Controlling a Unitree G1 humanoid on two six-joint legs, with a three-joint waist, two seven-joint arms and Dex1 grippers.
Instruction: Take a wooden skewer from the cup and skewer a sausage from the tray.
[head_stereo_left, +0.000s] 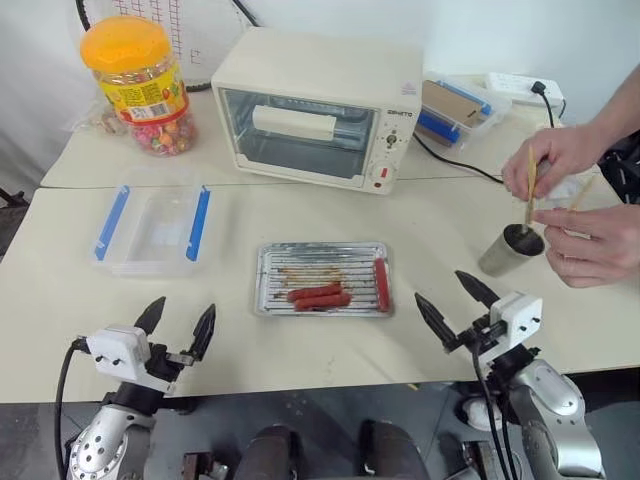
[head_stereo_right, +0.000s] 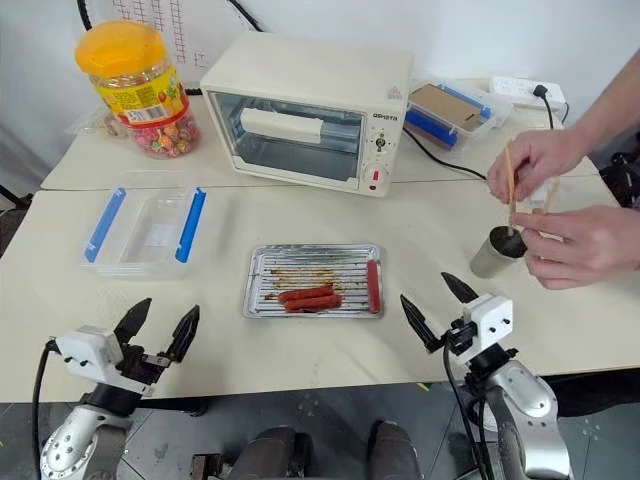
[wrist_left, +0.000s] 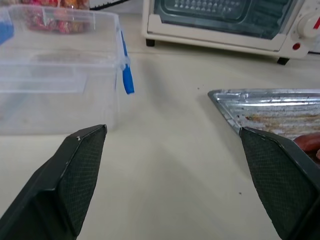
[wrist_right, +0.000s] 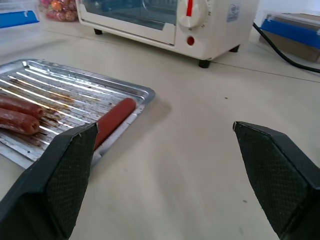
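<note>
The silver tray (head_stereo_left: 278, 272) lies mid-table and holds three sausages: two side by side (head_stereo_left: 320, 296) and one (head_stereo_left: 381, 283) along its right edge. The metal cup (head_stereo_left: 511, 250) stands at the right. A person's hand (head_stereo_left: 555, 158) holds a wooden skewer (head_stereo_left: 530, 196) upright over the cup, while the other hand (head_stereo_left: 598, 246) rests beside it. My left gripper (head_stereo_left: 183, 312) is open near the front edge, left of the tray, with nothing in it. My right gripper (head_stereo_left: 441, 290) is open between tray and cup, also with nothing in it. In the right wrist view the single sausage (wrist_right: 113, 120) lies just beyond my fingers.
A clear plastic box with blue clips (head_stereo_left: 152, 227) sits at the left. Behind the tray stands a white toaster oven (head_stereo_left: 316, 107), with its cord trailing right. At the back are an orange-lidded candy jar (head_stereo_left: 140, 85) and another box (head_stereo_left: 455, 108).
</note>
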